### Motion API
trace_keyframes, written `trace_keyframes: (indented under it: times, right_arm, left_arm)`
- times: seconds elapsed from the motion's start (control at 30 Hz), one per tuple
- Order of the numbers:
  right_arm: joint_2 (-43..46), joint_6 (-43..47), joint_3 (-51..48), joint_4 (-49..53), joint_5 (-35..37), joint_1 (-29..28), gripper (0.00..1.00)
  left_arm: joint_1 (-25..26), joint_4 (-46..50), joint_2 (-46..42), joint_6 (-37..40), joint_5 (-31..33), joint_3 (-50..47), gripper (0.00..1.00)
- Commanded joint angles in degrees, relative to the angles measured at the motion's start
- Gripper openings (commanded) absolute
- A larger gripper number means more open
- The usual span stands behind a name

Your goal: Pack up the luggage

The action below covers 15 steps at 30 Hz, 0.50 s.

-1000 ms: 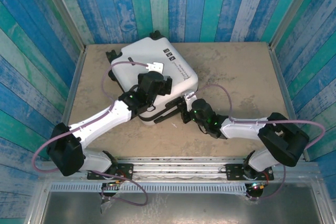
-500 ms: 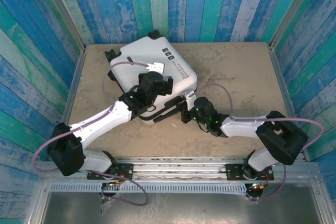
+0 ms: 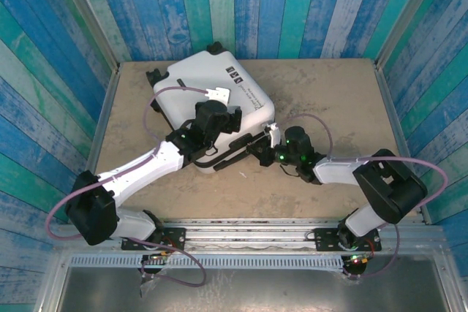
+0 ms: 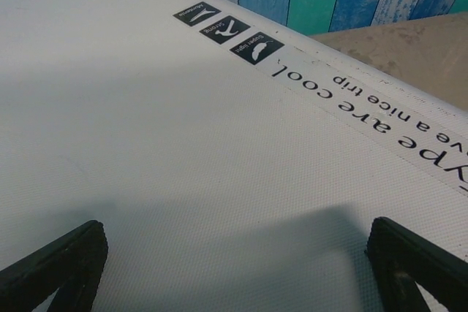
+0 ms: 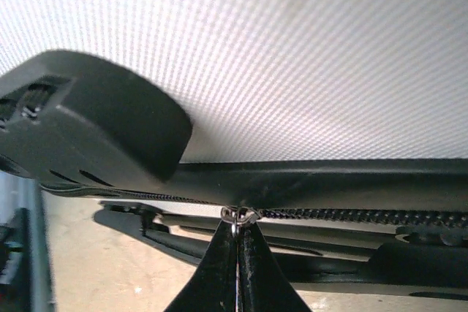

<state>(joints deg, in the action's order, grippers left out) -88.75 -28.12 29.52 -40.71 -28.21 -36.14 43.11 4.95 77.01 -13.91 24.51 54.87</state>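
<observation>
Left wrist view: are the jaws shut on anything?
No: the left gripper has its jaws wide apart, one finger in each bottom corner, bare white luggage shell between them.

White hard-shell luggage (image 3: 212, 96) lies flat on the table; black wheels, zipper trim.

White suitcase (image 3: 183, 82), fine dotted weave, black labels (image 4: 228, 31), black lettering (image 4: 365, 107), black zipper (image 5: 351, 215) — tan table (image 3: 336, 100), blue-and-teal striped plank walls (image 3: 292, 5) — white-and-black arms (image 3: 146, 166), purple cable (image 3: 156, 96).
</observation>
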Motion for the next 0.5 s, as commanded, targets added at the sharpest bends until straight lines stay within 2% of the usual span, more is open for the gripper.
trace_keyframes:
  times: [0.0, 0.1, 0.2, 0.4, 0.47]
  right_arm:
    - [-0.25, -7.31, 2.86, -10.42, -10.72, 1.42, 0.01]
    - [0.10, -7.89, 3.90, -7.43, -12.01, 1.43, 0.01]
    - [1.86, -3.34, 5.55, 3.02, -9.80, 1.43, 0.01]
    - [6.06, 7.48, 7.87, 23.52, 1.48, 1.42, 0.01]
    - [7.06, 10.36, 8.56, 27.62, 5.42, 1.07, 0.00]
  left_arm:
    - [0.04, 8.48, 2.72, -0.75, -4.30, -3.59, 0.94]
    - [0.04, 8.23, 2.93, -0.81, -4.30, -3.89, 0.94]
    - [0.04, 8.27, 3.12, -1.02, -4.25, -3.98, 0.94]
    - [0.04, 10.22, 5.09, -2.42, -2.75, -3.32, 0.93]
    - [-0.03, 11.57, 6.39, -3.15, -1.98, -2.91, 0.93]
